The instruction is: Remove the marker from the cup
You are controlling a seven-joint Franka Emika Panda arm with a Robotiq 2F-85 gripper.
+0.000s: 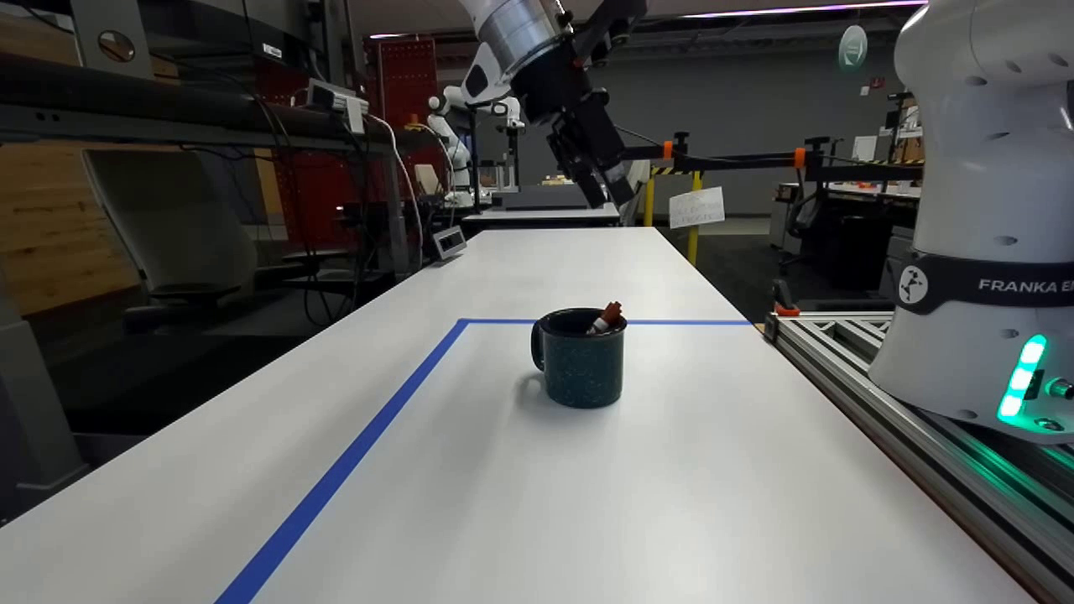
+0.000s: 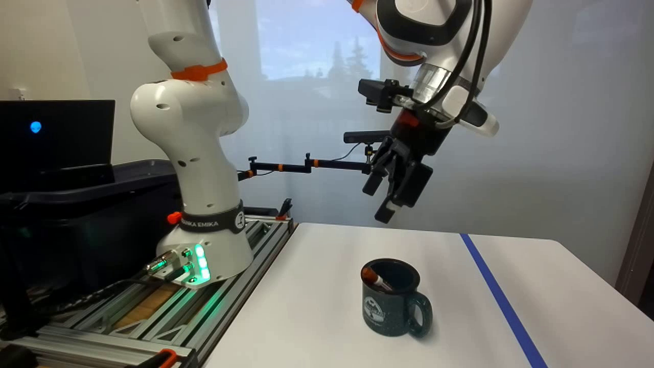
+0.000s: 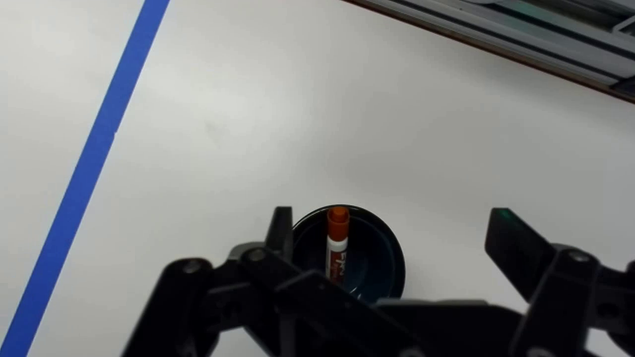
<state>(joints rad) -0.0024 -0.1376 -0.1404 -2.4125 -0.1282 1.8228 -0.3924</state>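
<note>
The dark teal cup (image 1: 583, 369) stands upright on the white table, and it also shows in an exterior view (image 2: 383, 314) and from above in the wrist view (image 3: 379, 253). The marker (image 1: 606, 318) leans inside the cup, with its red-orange cap at the rim; it also shows in an exterior view (image 2: 375, 277) and the wrist view (image 3: 338, 238). The marker's lower end is hidden. My gripper (image 2: 377, 203) is open and empty, tilted above the cup and apart from it. In the wrist view, the cup and marker appear nearer the left finger of my gripper (image 3: 392, 208).
Blue tape (image 1: 352, 457) marks lines on the white table (image 2: 306, 306). The robot base (image 1: 990, 352) stands on a metal frame (image 2: 260, 286) along one table edge. A small grey device (image 1: 449, 242) sits at the table's far edge. A dark bin (image 2: 92, 230) is beside the base.
</note>
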